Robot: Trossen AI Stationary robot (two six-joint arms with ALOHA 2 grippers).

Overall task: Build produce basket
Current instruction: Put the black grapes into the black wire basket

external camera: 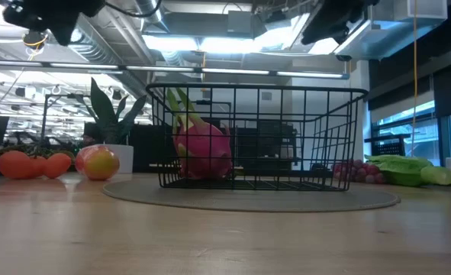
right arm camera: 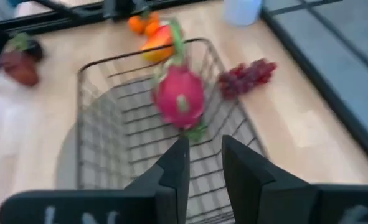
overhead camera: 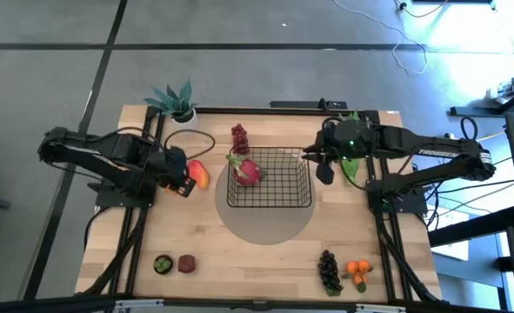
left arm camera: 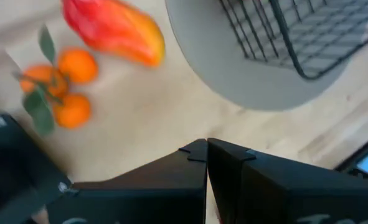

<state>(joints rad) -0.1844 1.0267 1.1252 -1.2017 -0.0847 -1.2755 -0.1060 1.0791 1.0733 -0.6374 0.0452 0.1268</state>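
The black wire basket (overhead camera: 283,193) stands on a grey round mat (overhead camera: 265,224) at the table's middle. A pink dragon fruit (overhead camera: 246,169) lies inside it, near its left side. My left gripper (overhead camera: 183,181) is shut and empty, left of the basket, beside the red-yellow mango (left arm camera: 115,28) and a bunch of small oranges (left arm camera: 68,87) on the table. My right gripper (overhead camera: 324,170) is open and empty at the basket's right side, looking over the rim (right arm camera: 140,53) at the dragon fruit (right arm camera: 179,96). Red grapes (overhead camera: 239,136) lie just beyond the basket's far side.
Long green pods (overhead camera: 350,165) lie on the table under the right arm. Dark grapes (overhead camera: 329,271) and more oranges (overhead camera: 358,270) lie near right. A green fruit (overhead camera: 163,263) and a brown fruit (overhead camera: 186,263) lie near left. A potted spiky plant (overhead camera: 176,100) stands far left.
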